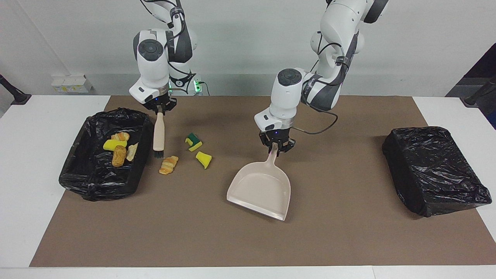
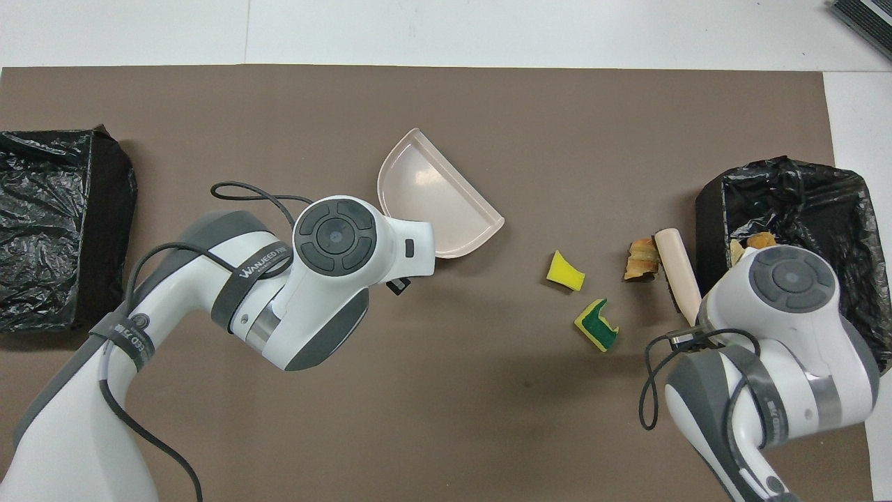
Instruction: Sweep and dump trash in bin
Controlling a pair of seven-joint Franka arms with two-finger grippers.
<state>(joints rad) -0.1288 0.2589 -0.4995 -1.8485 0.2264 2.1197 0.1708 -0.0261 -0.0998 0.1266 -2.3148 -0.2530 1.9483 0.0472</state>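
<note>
Three scraps of trash lie on the brown mat: a green-topped sponge chunk point(image 1: 193, 141) point(image 2: 596, 325), a yellow sponge chunk point(image 1: 204, 159) point(image 2: 565, 272) farther from the robots, and a striped bread piece point(image 1: 168, 165) point(image 2: 642, 259). My right gripper point(image 1: 159, 110) is shut on the handle of the beige brush point(image 1: 158, 135) point(image 2: 677, 268). The brush's black bristles are down at the mat between the bread piece and the bin. My left gripper point(image 1: 276, 146) is shut on the handle of the beige dustpan point(image 1: 261, 190) point(image 2: 435, 202), which is at mid-table.
The open bin point(image 1: 97, 190) point(image 2: 711, 209), lined with a black bag, stands at the right arm's end and holds several sponge and bread scraps point(image 1: 119, 155). A black-bagged box point(image 1: 434, 170) point(image 2: 49, 223) sits at the left arm's end.
</note>
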